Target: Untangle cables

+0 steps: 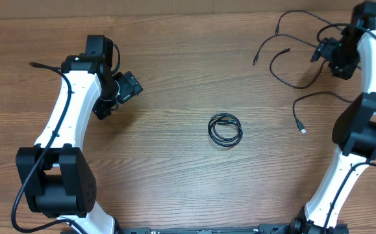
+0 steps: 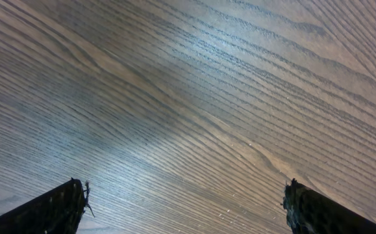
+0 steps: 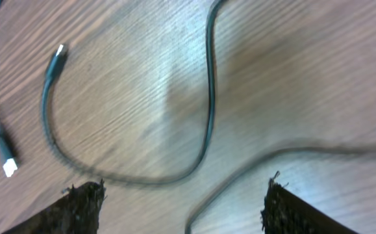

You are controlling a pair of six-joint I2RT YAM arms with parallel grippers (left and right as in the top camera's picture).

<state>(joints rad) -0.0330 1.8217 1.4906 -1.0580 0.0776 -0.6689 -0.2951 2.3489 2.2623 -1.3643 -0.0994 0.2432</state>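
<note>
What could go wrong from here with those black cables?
1. The right hand hangs open over loose cables lying close together; closing there might pinch two strands at once and drag both.
2. The coiled cable lies flat on the table, away from the right hand; so thin a bundle might slip from a grip or come up still looped.

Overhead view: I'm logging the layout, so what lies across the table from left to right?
Left pincer → coiled cable bundle → loose black plug end → silver-tipped plug → right pincer.
</note>
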